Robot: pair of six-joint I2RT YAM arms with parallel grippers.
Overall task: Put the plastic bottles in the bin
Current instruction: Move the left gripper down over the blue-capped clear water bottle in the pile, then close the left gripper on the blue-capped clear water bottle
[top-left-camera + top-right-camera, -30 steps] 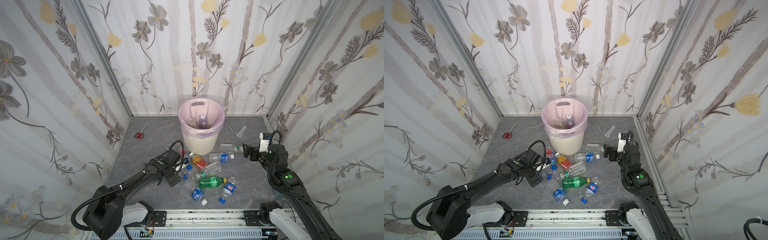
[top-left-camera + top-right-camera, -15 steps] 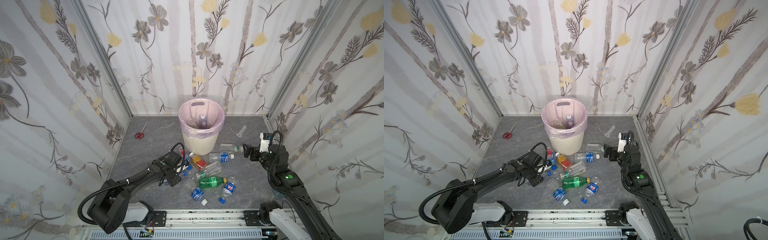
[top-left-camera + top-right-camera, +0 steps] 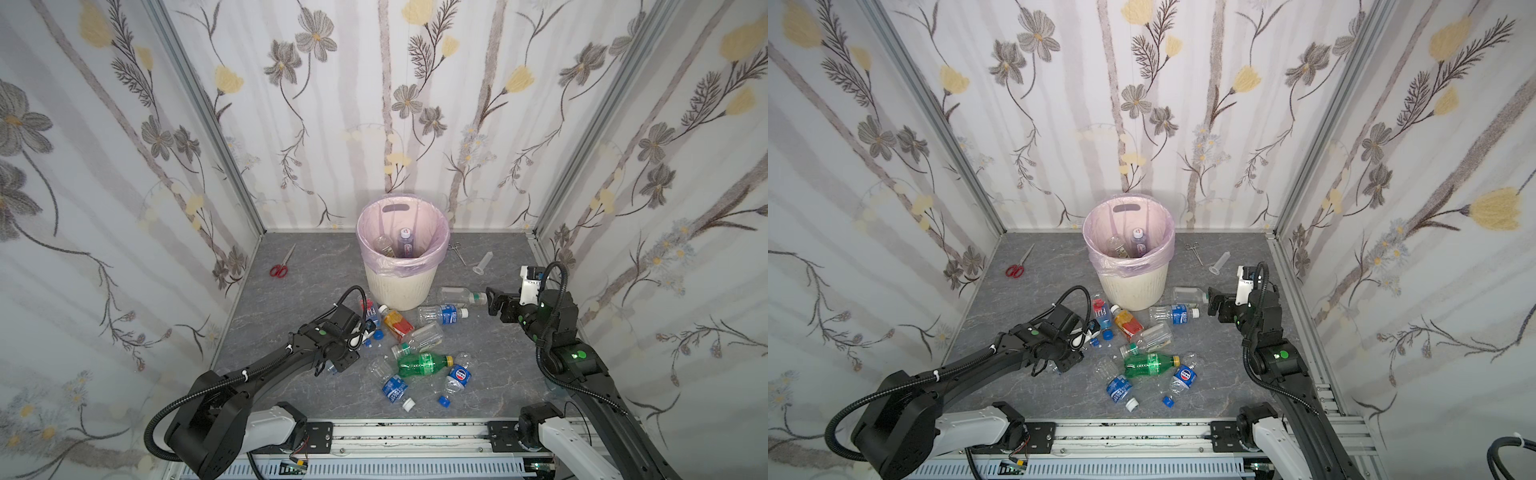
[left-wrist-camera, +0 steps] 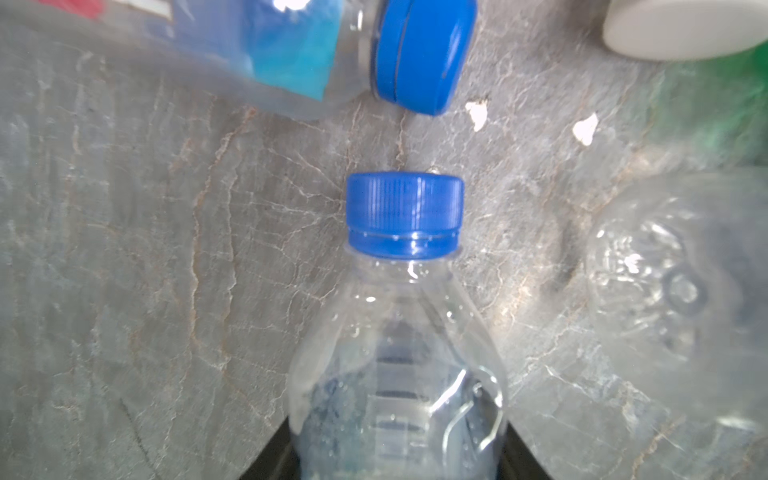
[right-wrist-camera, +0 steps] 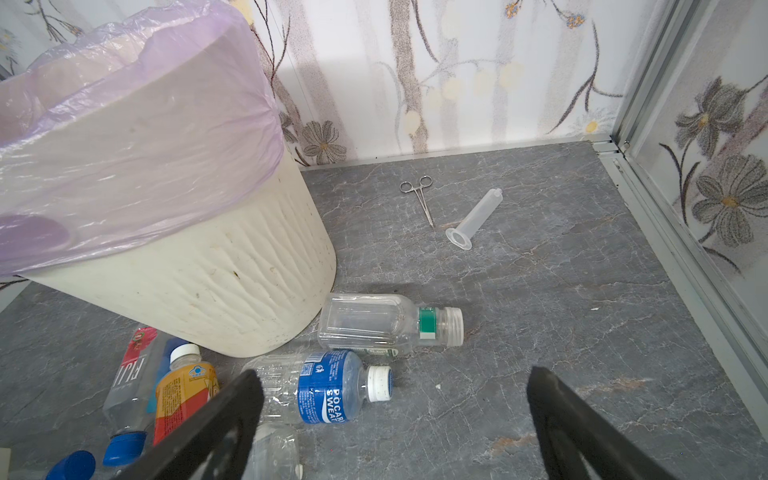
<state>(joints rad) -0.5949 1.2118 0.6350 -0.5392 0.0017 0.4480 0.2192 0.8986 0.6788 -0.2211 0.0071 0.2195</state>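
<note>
My left gripper [image 4: 395, 467] is shut on a clear bottle with a blue cap [image 4: 399, 353], lying on the grey floor; in both top views the arm hides this grip [image 3: 332, 365] [image 3: 1055, 365]. Several plastic bottles lie in front of the bin [image 3: 401, 286] [image 3: 1133, 286]: a green one [image 3: 419, 365], an orange one [image 3: 395, 323], and a blue-labelled one [image 5: 324, 388]. A clear capped bottle [image 5: 374, 322] lies by the bin's wall [image 5: 187, 270]. My right gripper [image 3: 492, 301] [image 5: 395, 415] stands open just right of these, holding nothing. Two bottles rest inside the bin.
Red scissors [image 3: 280, 268] lie at the back left. Metal forceps [image 5: 422, 199] and a clear flared tube [image 5: 473, 218] lie behind the right gripper. Blue caps [image 3: 378, 333] sit on some of the bottles. Wallpapered walls close in three sides.
The left gripper has closed on the blue-capped clear bottle, and its arm has shifted slightly toward the near edge. The right arm has not moved.
</note>
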